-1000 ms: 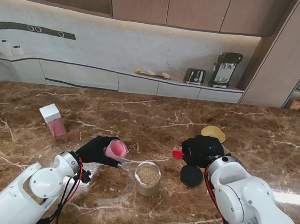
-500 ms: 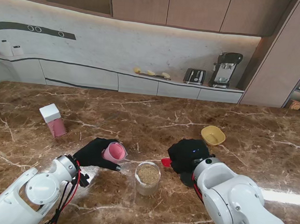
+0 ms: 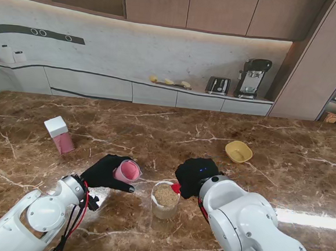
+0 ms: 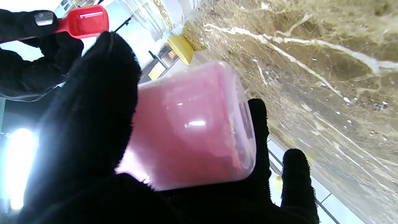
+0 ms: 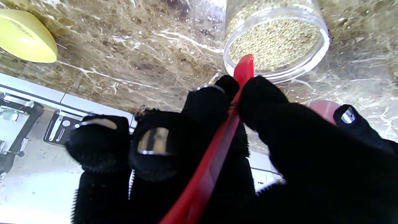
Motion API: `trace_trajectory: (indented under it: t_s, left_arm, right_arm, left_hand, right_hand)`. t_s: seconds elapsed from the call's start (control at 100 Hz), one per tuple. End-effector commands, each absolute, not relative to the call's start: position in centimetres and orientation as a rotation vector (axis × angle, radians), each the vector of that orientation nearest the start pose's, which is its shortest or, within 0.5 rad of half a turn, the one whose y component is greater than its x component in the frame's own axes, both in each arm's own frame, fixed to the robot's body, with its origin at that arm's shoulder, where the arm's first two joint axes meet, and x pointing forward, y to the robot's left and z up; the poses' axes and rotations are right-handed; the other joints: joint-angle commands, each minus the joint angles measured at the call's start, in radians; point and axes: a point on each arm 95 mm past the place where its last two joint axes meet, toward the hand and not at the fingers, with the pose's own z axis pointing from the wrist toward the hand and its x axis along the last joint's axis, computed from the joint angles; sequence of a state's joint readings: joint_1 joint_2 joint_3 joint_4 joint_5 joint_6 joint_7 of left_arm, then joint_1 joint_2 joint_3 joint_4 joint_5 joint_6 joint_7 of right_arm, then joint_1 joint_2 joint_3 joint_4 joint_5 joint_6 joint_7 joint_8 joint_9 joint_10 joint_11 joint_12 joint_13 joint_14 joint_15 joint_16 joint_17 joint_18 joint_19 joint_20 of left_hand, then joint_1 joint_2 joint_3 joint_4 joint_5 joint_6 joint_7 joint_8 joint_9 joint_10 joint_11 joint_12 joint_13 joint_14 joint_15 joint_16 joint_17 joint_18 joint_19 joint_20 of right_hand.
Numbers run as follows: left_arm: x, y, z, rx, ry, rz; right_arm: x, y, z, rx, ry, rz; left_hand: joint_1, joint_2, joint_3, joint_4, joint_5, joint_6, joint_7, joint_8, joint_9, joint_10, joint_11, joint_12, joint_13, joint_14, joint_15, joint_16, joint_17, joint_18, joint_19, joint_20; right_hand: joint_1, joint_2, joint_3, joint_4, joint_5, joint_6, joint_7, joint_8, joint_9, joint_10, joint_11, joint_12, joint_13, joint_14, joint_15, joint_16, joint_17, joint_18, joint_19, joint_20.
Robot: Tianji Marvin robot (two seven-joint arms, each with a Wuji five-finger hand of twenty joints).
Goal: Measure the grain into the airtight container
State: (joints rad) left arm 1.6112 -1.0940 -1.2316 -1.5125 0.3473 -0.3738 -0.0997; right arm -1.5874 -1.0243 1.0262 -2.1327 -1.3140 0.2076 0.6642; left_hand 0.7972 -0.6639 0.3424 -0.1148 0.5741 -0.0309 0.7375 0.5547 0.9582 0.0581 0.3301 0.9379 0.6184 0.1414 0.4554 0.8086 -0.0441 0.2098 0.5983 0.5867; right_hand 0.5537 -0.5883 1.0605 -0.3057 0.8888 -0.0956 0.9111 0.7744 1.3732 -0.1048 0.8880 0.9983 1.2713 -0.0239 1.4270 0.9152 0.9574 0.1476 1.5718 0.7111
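Note:
A clear round jar of tan grain (image 3: 165,199) (image 5: 275,46) stands on the marble table between my arms. My left hand (image 3: 107,171), in a black glove, is shut on a pink translucent container (image 3: 128,170) (image 4: 192,124), tilted with its mouth toward the jar. My right hand (image 3: 195,175) is shut on a red measuring scoop (image 3: 176,188) (image 5: 217,149), whose bowl sits at the jar's right rim. The left wrist view shows the scoop's red bowl (image 4: 82,22) beside the jar. Whether the scoop holds grain is not visible.
A yellow bowl (image 3: 239,151) (image 5: 26,35) sits to the far right of the jar. A pink box with a white cap (image 3: 59,134) stands at the far left. My right forearm (image 3: 247,230) fills the near right.
My right hand has carried the red scoop leftward from beside the black lid to the jar's rim, and my forearm now covers that lid. The left hand and pink container have stayed put.

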Motion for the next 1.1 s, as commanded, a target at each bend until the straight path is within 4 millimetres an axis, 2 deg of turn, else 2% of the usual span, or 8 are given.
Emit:
trace_trajectory:
  t_s: [0.0, 0.28, 0.6, 0.66, 0.78, 0.81, 0.9, 1.09]
  left_arm:
    - [37.2, -0.4, -35.9, -1.713, 1.395, -2.094]
    - [37.1, -0.4, -36.1, -1.715, 1.391, -2.096]
    - [37.0, -0.4, -36.3, -1.725, 1.384, -2.092]
    - [37.0, -0.4, -36.3, -1.725, 1.382, -2.092]
    - [37.0, -0.4, -36.3, -1.724, 1.378, -2.092]
    - [37.0, -0.4, -36.4, -1.724, 1.378, -2.092]
    - [37.0, -0.4, -36.4, -1.725, 1.378, -2.091]
    - [37.0, -0.5, -36.5, -1.725, 1.374, -2.091]
  right_arm:
    - [32.9, 9.5, -24.2, 1.068, 1.934, 1.107]
    - [33.1, 10.2, -25.4, 1.116, 1.947, 1.112]
    - [33.3, 10.5, -26.9, 1.076, 1.936, 1.118]
    - [33.3, 10.5, -27.0, 1.074, 1.937, 1.115]
    - [33.5, 10.6, -27.3, 1.074, 1.941, 1.113]
    - [33.5, 10.6, -27.3, 1.074, 1.941, 1.113]
    - [33.6, 10.7, -27.5, 1.073, 1.945, 1.114]
    - [33.7, 10.7, -27.6, 1.036, 1.962, 1.096]
  left_hand:
    - [0.128, 0.22, 0.178, -0.009, 0.211, -0.128, 0.14, -0.009, 0.095, -0.034, 0.102, 0.019, -0.001, 0.009, 0.009, -0.004, -0.021, 0.011, 0.016, -0.012]
    - [0.127, 0.221, 0.181, -0.01, 0.21, -0.128, 0.141, -0.007, 0.093, -0.034, 0.103, 0.02, -0.002, 0.008, 0.007, -0.004, -0.022, 0.011, 0.013, -0.012]
    - [0.128, 0.221, 0.182, -0.011, 0.206, -0.128, 0.142, -0.003, 0.091, -0.033, 0.103, 0.022, -0.005, 0.008, 0.007, -0.004, -0.025, 0.009, 0.007, -0.014]
    - [0.128, 0.222, 0.181, -0.011, 0.205, -0.129, 0.141, -0.003, 0.089, -0.035, 0.103, 0.022, -0.005, 0.007, 0.007, -0.004, -0.025, 0.009, 0.007, -0.014]
    - [0.128, 0.221, 0.181, -0.011, 0.205, -0.129, 0.142, -0.002, 0.09, -0.034, 0.104, 0.024, -0.006, 0.007, 0.006, -0.004, -0.026, 0.009, 0.005, -0.014]
    - [0.128, 0.221, 0.181, -0.011, 0.205, -0.13, 0.142, -0.001, 0.09, -0.036, 0.104, 0.024, -0.005, 0.006, 0.006, -0.004, -0.026, 0.009, 0.004, -0.015]
    - [0.128, 0.221, 0.182, -0.011, 0.204, -0.131, 0.143, 0.0, 0.09, -0.037, 0.104, 0.024, -0.007, 0.006, 0.005, -0.004, -0.026, 0.009, 0.004, -0.015]
    - [0.127, 0.22, 0.183, -0.012, 0.2, -0.137, 0.145, 0.004, 0.088, -0.038, 0.104, 0.027, -0.006, 0.003, 0.004, -0.005, -0.025, 0.009, 0.003, -0.015]
  right_hand:
    - [0.035, -0.021, 0.101, 0.077, 0.039, -0.041, 0.064, -0.004, 0.07, -0.009, 0.056, -0.008, 0.046, -0.038, 0.051, 0.037, 0.034, 0.039, 0.069, 0.021]
    - [0.029, -0.014, 0.095, 0.073, 0.034, -0.036, 0.065, -0.01, 0.069, -0.012, 0.066, -0.021, 0.045, -0.038, 0.053, 0.037, 0.035, 0.042, 0.065, 0.019]
    - [0.019, -0.022, 0.092, 0.072, 0.032, -0.039, 0.051, -0.041, 0.066, -0.019, 0.071, -0.032, 0.046, -0.042, 0.033, 0.027, 0.02, 0.029, 0.052, 0.016]
    - [0.019, -0.026, 0.092, 0.073, 0.031, -0.028, 0.044, -0.07, 0.065, -0.019, 0.073, -0.033, 0.046, -0.042, 0.032, 0.027, 0.018, 0.026, 0.049, 0.016]
    - [0.027, -0.028, 0.08, 0.075, 0.018, 0.017, 0.038, -0.174, 0.065, -0.011, 0.08, -0.036, 0.046, -0.04, 0.029, 0.026, 0.014, 0.027, 0.045, 0.018]
    - [0.029, -0.029, 0.075, 0.076, 0.011, 0.025, 0.054, -0.221, 0.065, -0.009, 0.083, -0.036, 0.046, -0.036, 0.027, 0.026, 0.013, 0.029, 0.043, 0.019]
    - [0.031, -0.025, 0.065, 0.075, 0.008, 0.048, 0.038, -0.27, 0.065, -0.005, 0.087, -0.034, 0.045, -0.027, 0.027, 0.026, 0.01, 0.035, 0.042, 0.021]
    - [0.009, -0.001, 0.037, 0.067, 0.016, 0.016, 0.072, -0.259, 0.065, -0.019, 0.102, -0.029, 0.045, -0.031, 0.023, 0.026, -0.01, 0.024, 0.039, 0.024]
